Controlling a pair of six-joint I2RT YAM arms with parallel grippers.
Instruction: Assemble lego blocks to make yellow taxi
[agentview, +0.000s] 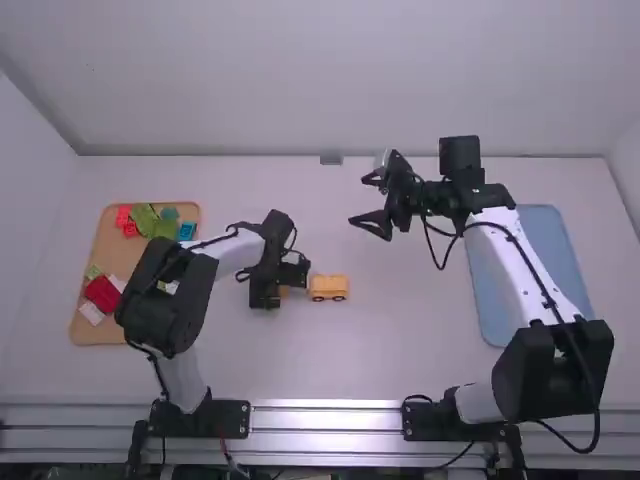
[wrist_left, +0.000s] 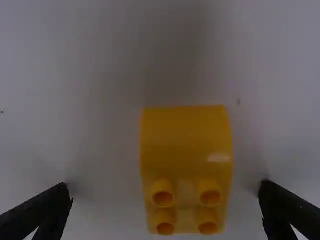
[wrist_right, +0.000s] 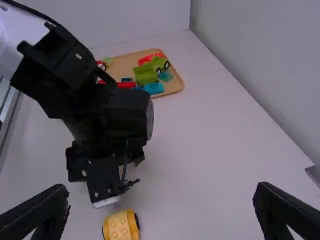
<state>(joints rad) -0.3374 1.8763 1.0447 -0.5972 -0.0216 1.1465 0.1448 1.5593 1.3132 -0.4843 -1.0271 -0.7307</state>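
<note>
Yellow block (agentview: 284, 291) mostly hidden beneath left arm (agentview: 272, 252); wheeled base (wrist_right: 119, 227) cut off at right wrist view's bottom.

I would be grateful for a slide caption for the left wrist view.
Yellow four-stud block on the white table, framed by the open left pincer.

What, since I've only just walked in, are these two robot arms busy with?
They appear to be building a yellow toy taxi. The left gripper is over a rounded yellow block with four studs, its fingers open on either side without gripping it. Beside it on the table stands a yellow wheeled piece; the block is not on top of it. The right gripper hangs open and empty above the table. More toy pieces lie in the tan tray.
</note>
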